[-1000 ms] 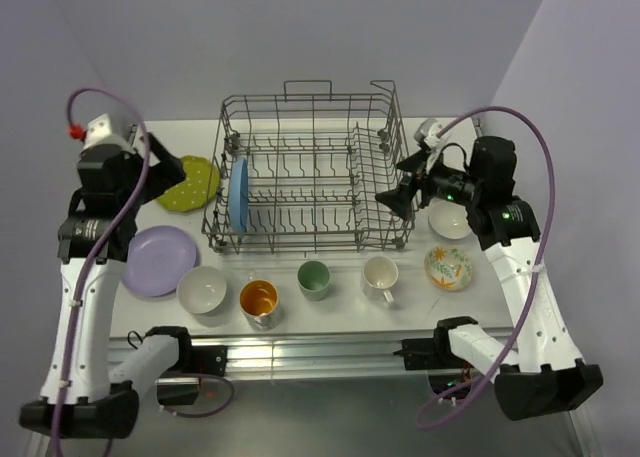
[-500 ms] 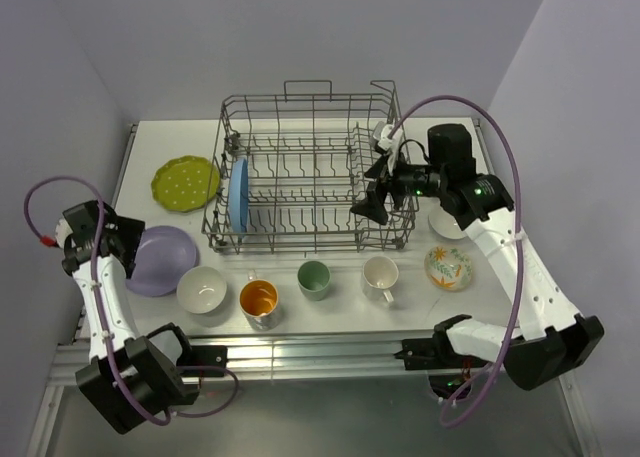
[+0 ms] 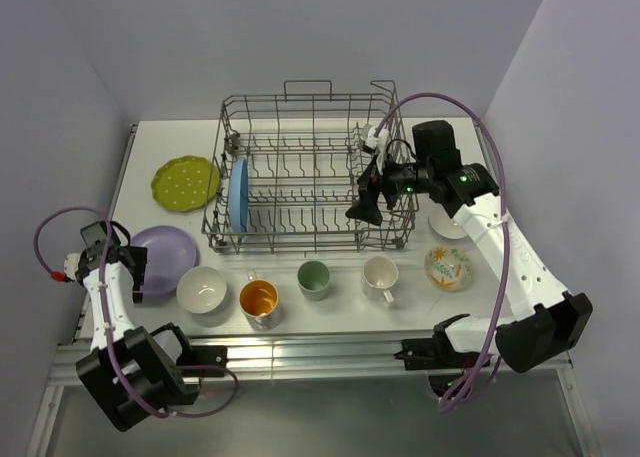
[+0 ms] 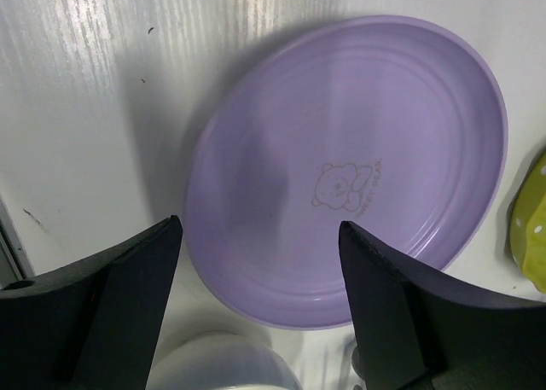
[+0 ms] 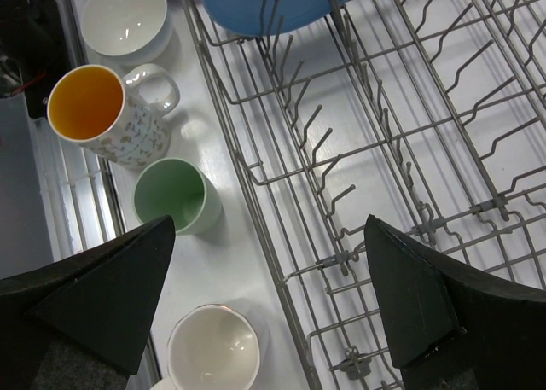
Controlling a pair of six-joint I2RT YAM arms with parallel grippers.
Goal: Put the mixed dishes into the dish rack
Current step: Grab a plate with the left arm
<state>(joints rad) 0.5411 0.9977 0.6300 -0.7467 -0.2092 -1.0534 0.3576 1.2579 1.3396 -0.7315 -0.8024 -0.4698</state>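
Left gripper (image 4: 258, 229), jaws spread, above lavender plate (image 4: 358, 134) near the table's left edge. Right gripper (image 5: 269, 225), jaws spread, over dish rack (image 3: 300, 239).

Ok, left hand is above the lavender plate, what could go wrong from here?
The lavender plate lies flat, so the open left hand may just push it into the white bowl beside it. The open right hand hovers over the dish rack and could snag its tines.
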